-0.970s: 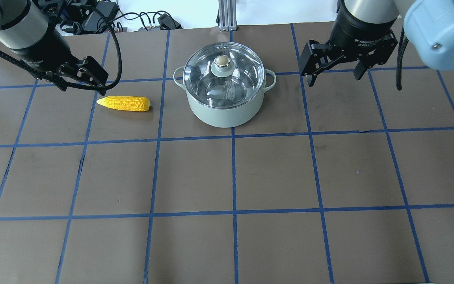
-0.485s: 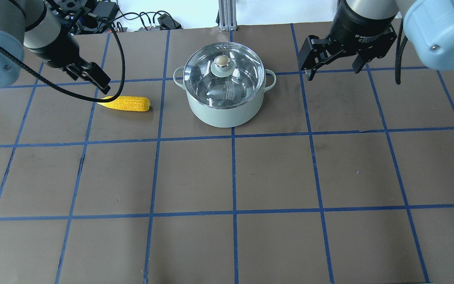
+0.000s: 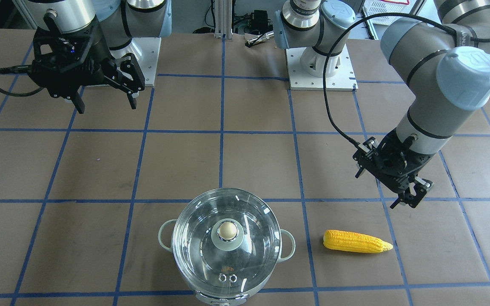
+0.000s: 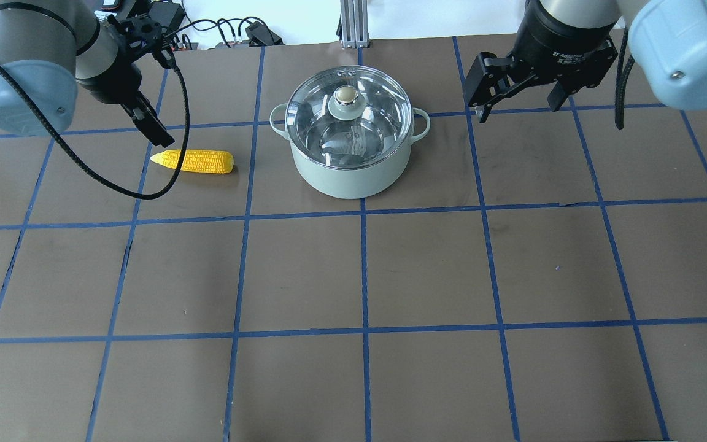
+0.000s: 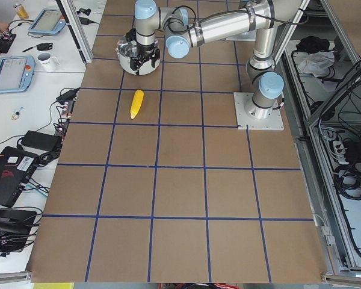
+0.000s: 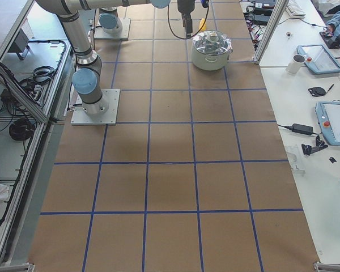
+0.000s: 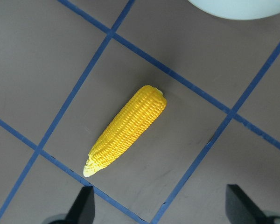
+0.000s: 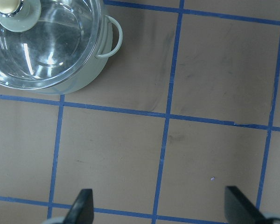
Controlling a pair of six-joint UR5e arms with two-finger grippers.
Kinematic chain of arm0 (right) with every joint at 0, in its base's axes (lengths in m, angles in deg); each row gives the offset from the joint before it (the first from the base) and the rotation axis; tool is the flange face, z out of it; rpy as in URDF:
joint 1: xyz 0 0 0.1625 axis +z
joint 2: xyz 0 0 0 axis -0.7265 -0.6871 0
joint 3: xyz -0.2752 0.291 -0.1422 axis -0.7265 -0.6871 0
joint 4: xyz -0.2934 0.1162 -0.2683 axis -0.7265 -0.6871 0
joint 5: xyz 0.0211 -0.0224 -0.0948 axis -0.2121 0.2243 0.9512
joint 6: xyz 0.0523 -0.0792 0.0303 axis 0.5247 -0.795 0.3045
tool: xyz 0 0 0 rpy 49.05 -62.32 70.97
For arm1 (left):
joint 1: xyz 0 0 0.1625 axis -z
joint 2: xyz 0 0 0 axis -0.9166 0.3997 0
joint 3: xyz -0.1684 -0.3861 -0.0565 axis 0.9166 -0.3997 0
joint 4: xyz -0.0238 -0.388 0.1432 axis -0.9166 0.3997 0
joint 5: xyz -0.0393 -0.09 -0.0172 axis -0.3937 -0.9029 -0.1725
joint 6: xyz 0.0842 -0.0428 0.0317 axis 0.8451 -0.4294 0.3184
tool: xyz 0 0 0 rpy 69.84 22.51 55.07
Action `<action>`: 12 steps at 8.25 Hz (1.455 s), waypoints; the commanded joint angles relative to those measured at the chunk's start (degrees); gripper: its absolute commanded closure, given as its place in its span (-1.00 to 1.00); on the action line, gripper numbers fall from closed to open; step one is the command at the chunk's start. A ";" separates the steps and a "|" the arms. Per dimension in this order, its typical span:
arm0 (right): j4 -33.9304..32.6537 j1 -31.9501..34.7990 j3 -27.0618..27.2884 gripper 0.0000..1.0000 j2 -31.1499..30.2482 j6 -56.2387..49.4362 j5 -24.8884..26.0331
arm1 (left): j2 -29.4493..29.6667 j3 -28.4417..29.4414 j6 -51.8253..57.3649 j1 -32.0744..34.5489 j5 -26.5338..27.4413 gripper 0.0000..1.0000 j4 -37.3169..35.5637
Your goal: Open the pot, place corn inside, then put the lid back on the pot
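The mint-green pot (image 4: 350, 175) stands at the table's back middle with the glass lid (image 4: 329, 132) on it, beige knob (image 4: 345, 94) on top. The yellow corn (image 4: 194, 161) lies flat to the pot's left, pointed tip away from the pot. My left gripper (image 4: 151, 127) hovers open and empty above and just behind the corn's tip. In the left wrist view the corn (image 7: 126, 135) lies diagonally ahead of the open fingers (image 7: 81, 207). My right gripper (image 4: 518, 110) hangs open and empty in the air to the right of the pot. The right wrist view shows the pot (image 8: 105, 56) at the upper left.
The brown table (image 4: 427, 270) carries a grid of blue tape lines. Cables and power bricks (image 4: 163, 24) lie past the back edge. The arm bases (image 3: 319, 72) stand on the robot's side. A black cable (image 4: 163, 184) loops from the left arm over the table near the corn.
My left wrist has turned and swung, so the gripper now points down at the corn's tip. My right gripper has drawn back a little, still open. Corn, pot and lid have not moved.
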 commanded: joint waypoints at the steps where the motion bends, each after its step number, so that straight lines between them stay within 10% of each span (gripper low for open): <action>1: -0.77 0.01 0.05 -1.00 0.30 -1.61 0.03 | 5.79 0.02 14.18 -0.97 -0.17 -1.00 -4.57; 4: -4.82 0.62 -0.04 -1.00 0.99 -0.92 -0.15 | 10.54 -0.16 20.27 -1.24 -0.34 -1.00 -8.03; 7: -11.97 2.02 -0.91 -1.00 7.81 0.21 -11.11 | 15.12 -0.07 25.90 -1.24 -0.26 -1.00 -13.13; 12: -23.57 14.67 -14.98 -1.00 28.13 22.24 -1.29 | 18.99 -0.07 26.96 -1.24 -0.17 -1.00 -13.30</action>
